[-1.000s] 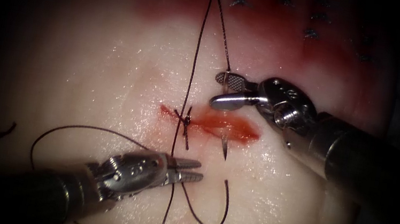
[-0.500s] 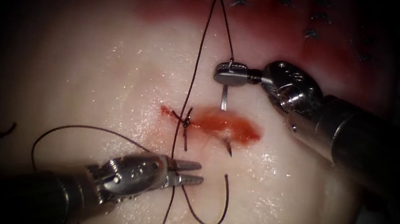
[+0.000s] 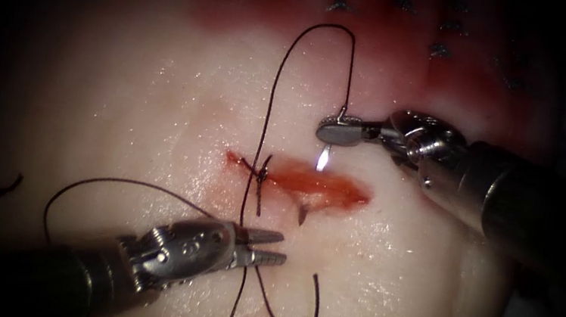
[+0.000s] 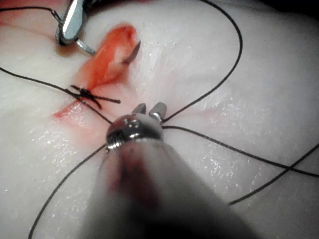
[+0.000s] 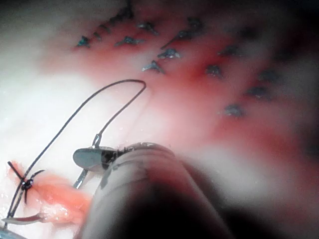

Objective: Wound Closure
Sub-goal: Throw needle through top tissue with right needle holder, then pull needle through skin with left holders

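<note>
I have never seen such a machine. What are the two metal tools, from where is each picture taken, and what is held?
This is a surgical practice robot with two thin arms. One picture looks down from an endoscope; the other two come from a camera on each arm.

The pale surface is pork belly, the tissue, with a red cut that already has one knot.

The right tool has its jaws shut on the curved needle near its thread end. The needle goes into the tissue above the cut, and its tip comes out below it.

The left tool holds nothing; its jaws are slightly open, beside the dark thread.
</note>
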{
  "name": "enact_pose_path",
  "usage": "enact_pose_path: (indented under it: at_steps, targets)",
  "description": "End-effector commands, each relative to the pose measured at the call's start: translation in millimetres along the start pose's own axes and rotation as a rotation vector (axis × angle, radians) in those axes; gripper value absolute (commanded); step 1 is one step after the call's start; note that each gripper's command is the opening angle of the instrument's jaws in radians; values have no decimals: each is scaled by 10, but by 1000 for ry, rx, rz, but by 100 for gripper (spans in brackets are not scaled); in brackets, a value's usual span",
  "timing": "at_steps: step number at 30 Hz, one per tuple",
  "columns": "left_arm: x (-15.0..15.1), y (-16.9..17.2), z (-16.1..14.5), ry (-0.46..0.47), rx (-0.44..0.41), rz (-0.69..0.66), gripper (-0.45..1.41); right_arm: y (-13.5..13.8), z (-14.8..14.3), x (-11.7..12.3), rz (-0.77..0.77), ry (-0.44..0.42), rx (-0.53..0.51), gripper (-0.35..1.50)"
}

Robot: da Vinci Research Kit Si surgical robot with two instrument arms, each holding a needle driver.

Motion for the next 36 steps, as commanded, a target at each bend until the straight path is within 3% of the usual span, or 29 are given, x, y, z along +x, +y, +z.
enact_pose_path:
  at_steps: [1, 5, 10, 13, 14, 17, 21, 22, 24, 31, 36]
  targets:
    - [0, -1, 9, 4, 0, 21, 41, -3, 9, -4, -2, -13, 24, -35]
    - [3, 2, 9, 1, 5, 76, 61, -11, 15, -10, -4, -20, 35, -35]
    - [9, 4, 4, 25, 8, 138, 65, -12, 16, -9, -3, -17, 42, -35]
    - [16, 4, -3, 89, 32, 215, 66, -8, 15, -3, -1, 42, 77, -35]
    - [19, 5, -4, 114, 44, 245, 68, -6, 13, 1, -5, 85, 91, 4]
    - [26, 4, -9, 192, 87, 341, 70, -1, 9, 8, -51, 164, 83, 84]
    - [29, 2, -12, 211, 100, 405, 75, 7, 2, 14, -121, 198, 38, 115]
    - [28, 2, -14, 207, 97, 454, 77, 12, -4, 16, -147, 211, 6, 130]
    - [27, 2, -17, 204, 83, 540, 78, 19, -13, 18, -198, 216, -17, 142]
    - [35, -4, -18, 170, 75, 694, 78, 30, -45, 23, -271, 293, -20, 138]
    - [50, -18, -20, 169, 83, 716, 78, 32, -55, 21, -353, 369, -30, 140]
